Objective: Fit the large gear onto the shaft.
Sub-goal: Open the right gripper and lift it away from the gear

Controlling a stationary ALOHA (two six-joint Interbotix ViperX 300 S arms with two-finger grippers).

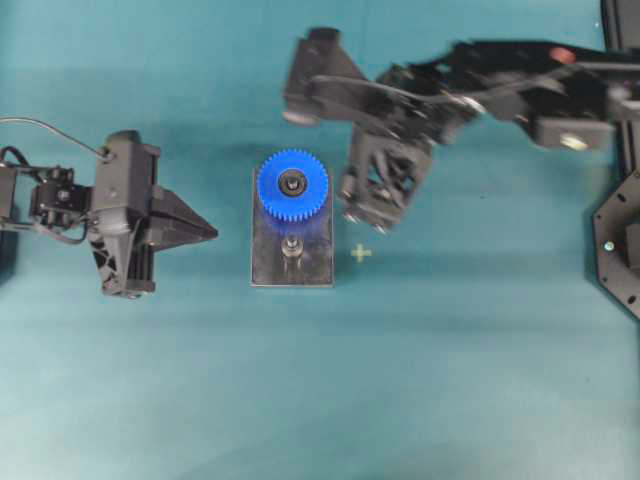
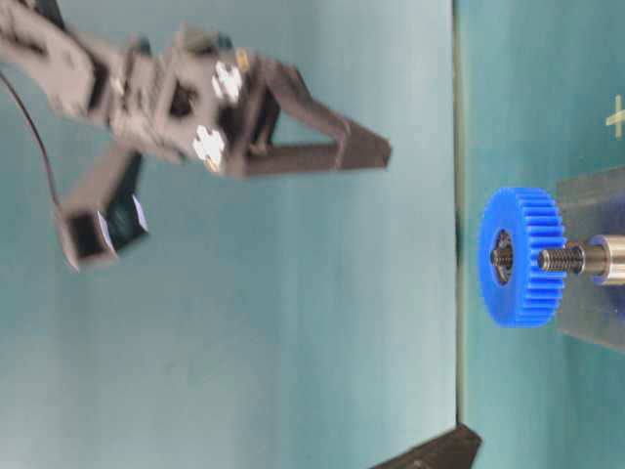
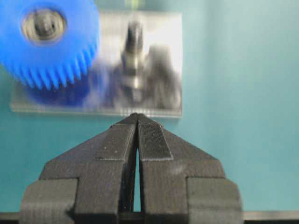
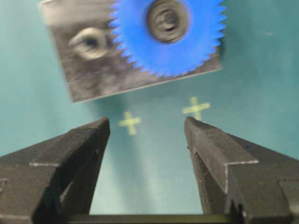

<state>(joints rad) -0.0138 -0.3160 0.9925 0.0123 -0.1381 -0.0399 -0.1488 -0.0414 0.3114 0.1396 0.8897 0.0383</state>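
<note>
Teal surface (image 1: pixel 480 400) bearing grey plate (image 1: pixel 290 270), large gear (image 1: pixel 292 185) seated on one shaft, yellow cross (image 1: pixel 361 254) beside. Left tool (image 3: pixel 137 116) together; right tool (image 4: pixel 147 128) apart, empty.

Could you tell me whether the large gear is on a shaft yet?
On: the large gear sits around one peg, lifted off the plate.
</note>
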